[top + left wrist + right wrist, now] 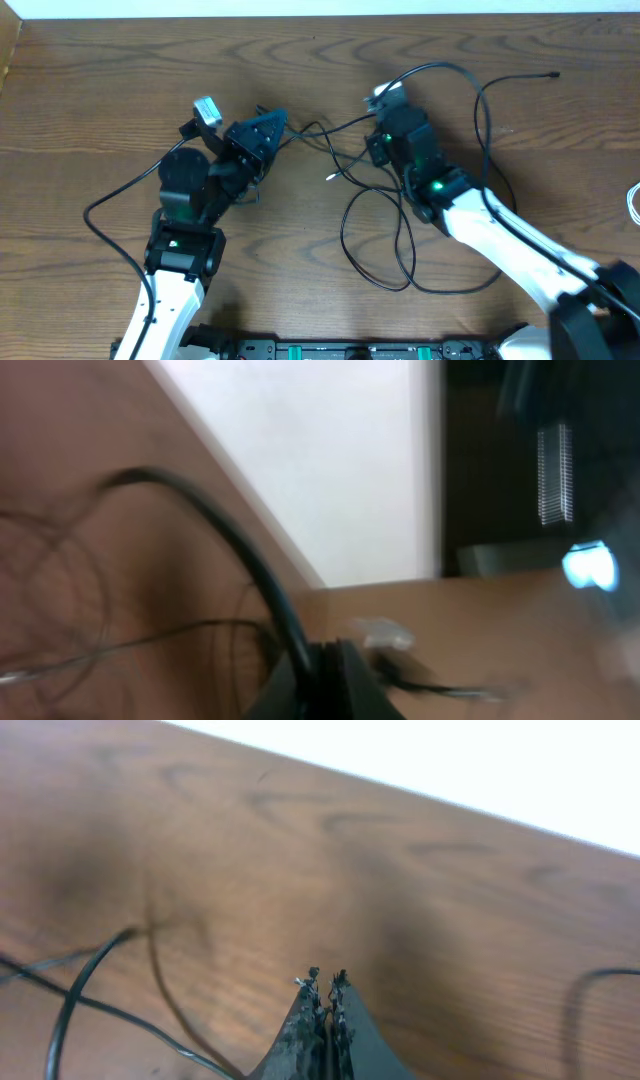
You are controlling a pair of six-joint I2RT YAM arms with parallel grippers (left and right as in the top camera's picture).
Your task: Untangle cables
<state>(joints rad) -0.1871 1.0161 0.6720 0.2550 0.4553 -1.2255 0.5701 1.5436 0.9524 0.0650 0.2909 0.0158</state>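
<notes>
Sprawled in loops on the wooden table (100,80) just beside the right gripper (325,980), itself pressed shut: black cables (343,232). Clamped on one strand opposite: left gripper (280,120).

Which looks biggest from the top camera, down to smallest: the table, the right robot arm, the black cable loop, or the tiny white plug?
1. table
2. right arm, though it sits nearer the camera
3. black cable loop
4. white plug
</notes>
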